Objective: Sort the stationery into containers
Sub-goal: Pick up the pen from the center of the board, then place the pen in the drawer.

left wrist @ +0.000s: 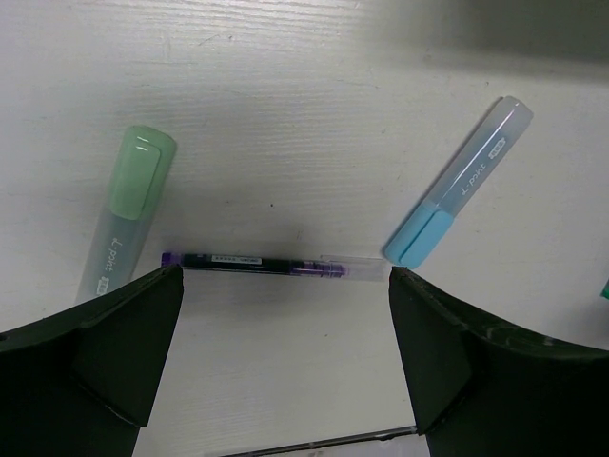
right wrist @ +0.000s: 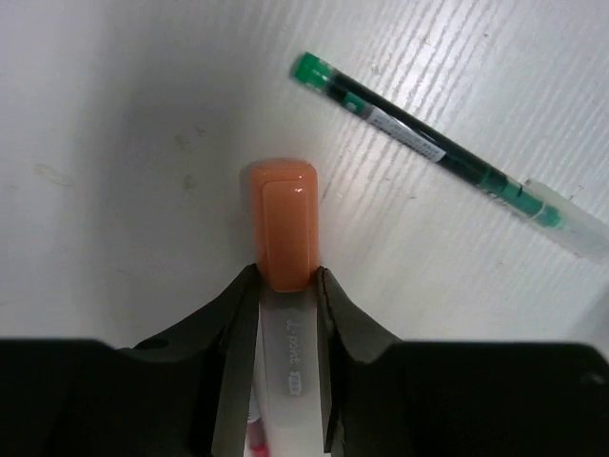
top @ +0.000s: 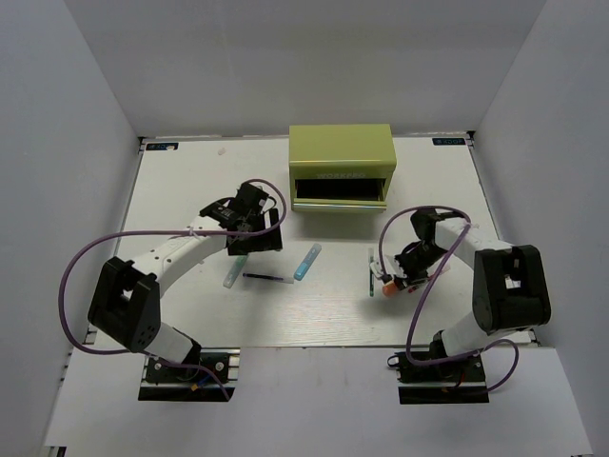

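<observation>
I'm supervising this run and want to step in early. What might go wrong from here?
The right gripper pinches the orange marker at its cap's base, so it may tilt or slip when lifted. The open left gripper hovers well above the table behind the black pen, beside the green marker and blue marker; closing at this height would grip nothing.

The white table [top: 190, 314] holds a green chest [top: 341, 152]. In front of it lie a green marker [left wrist: 133, 190], blue marker [left wrist: 457, 190], black pen [left wrist: 257, 262], green pen [right wrist: 428, 152], orange marker [right wrist: 278, 224].
</observation>
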### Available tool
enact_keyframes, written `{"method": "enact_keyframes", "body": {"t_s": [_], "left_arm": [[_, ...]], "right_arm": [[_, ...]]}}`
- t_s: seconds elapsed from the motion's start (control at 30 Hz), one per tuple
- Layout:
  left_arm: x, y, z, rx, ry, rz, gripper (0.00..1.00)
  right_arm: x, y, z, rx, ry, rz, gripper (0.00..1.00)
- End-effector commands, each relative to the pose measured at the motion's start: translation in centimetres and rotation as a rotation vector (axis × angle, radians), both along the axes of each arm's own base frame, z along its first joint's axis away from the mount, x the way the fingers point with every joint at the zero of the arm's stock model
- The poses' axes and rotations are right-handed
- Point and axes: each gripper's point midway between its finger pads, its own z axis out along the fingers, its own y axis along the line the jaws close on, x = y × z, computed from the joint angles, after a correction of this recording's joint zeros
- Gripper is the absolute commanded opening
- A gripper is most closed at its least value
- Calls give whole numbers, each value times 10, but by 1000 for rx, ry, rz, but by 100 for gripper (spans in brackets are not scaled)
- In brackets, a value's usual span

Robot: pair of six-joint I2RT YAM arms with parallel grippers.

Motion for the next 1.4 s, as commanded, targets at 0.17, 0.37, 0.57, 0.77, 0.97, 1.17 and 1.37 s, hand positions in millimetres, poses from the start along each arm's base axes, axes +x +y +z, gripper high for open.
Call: {"method": "enact_keyframes", "body": {"t_s": [0.17,0.37,0.57,0.77,0.97,1.17,1.37], "left_arm": [[-8,10,-11,24,23,-16,99],[-2,19,-15,90,13,-21,99],[1,36,-17,201,40,24,99],[6,51,-12,280,20,66,99],[5,62,-20,357,46,80,99],[11,62,-30,385,60,64,99],[13,64,-37,416,72,67,99]], "right_arm": [[35,53,124,291,-69,-152,8],[87,92,204,458,-177,-281,8],[140,122,235,553,-241,-430,8],[181,139,226,569,-267,-569,8],[204,146,204,532,-311,-615,12],[206,149,191,510,-298,-612,65],[183,155,205,576,-221,-595,65]]}}
